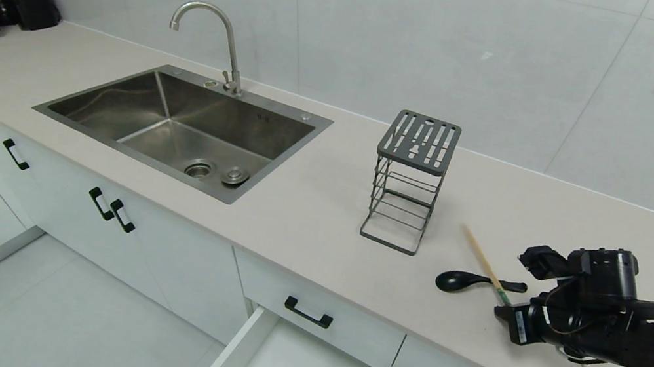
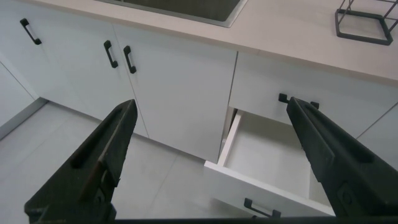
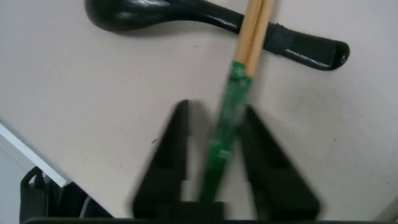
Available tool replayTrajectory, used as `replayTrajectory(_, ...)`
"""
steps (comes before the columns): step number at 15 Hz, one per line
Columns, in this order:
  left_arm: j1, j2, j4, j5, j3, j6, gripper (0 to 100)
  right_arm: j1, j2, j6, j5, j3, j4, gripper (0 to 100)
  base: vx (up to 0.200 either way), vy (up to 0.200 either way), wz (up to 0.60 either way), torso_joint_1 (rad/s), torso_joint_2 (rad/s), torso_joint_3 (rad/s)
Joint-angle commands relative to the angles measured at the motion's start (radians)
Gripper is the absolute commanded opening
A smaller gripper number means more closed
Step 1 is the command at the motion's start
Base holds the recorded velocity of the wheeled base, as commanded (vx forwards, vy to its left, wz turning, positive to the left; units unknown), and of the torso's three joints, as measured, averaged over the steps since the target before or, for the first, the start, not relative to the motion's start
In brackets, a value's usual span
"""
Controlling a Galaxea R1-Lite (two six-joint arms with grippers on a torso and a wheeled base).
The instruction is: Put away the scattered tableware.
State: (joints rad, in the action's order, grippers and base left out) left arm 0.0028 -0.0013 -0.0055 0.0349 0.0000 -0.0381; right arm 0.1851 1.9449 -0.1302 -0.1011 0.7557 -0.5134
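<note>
Near the lower right of the head view, the chopsticks lie on the surface across the handle of the black spoon. Their long axis runs from the green ends up and left toward the wire rack. We see the right gripper at those green ends, its fingers apart on either side of them and, as far as we can judge, not yet clamped, so it only needs to close across the sticks. The left gripper hangs wide apart in front of the cabinets, well away from the tableware, so we judge the right arm the nearer one.
</note>
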Motion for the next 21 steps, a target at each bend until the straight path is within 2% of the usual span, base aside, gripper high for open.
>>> replayTrajectory(1, 0.0, 0.001, -0.001, 0.0, 0.0, 0.0, 100, -0.024, 0.008, -0.002, 0.0, 0.007, 0.0, 0, 0.0, 0.0, 0.0, 0.0, 0.0, 0.0)
replayTrajectory(7, 0.0, 0.001, -0.001, 0.0, 0.0, 0.0, 100, -0.032, -0.11, -0.009, 0.0, -0.019, -0.002, 0, 0.0, 0.0, 0.0, 0.0, 0.0, 0.0)
replayTrajectory(9, 0.0, 0.001, -0.001, 0.0, 0.0, 0.0, 100, -0.023, -0.207, -0.009, -0.009, -0.104, -0.013, 0, 0.0, 0.0, 0.0, 0.0, 0.0, 0.0)
replayTrajectory(14, 0.0, 0.001, -0.001, 0.0, 0.0, 0.0, 100, -0.018, -0.353, -0.042, -0.043, -0.289, -0.158, 0, 0.0, 0.0, 0.0, 0.0, 0.0, 0.0)
replayTrajectory(17, 0.0, 0.001, -0.001, 0.0, 0.0, 0.0, 100, 0.04, -0.458, -0.051, -0.051, -0.388, -0.192, 0, 0.0, 0.0, 0.0, 0.0, 0.0, 0.0)
replayTrajectory(21, 0.0, 0.001, -0.001, 0.0, 0.0, 0.0, 100, 0.096, -0.581, -0.049, -0.065, -0.42, -0.192, 0, 0.0, 0.0, 0.0, 0.0, 0.0, 0.0)
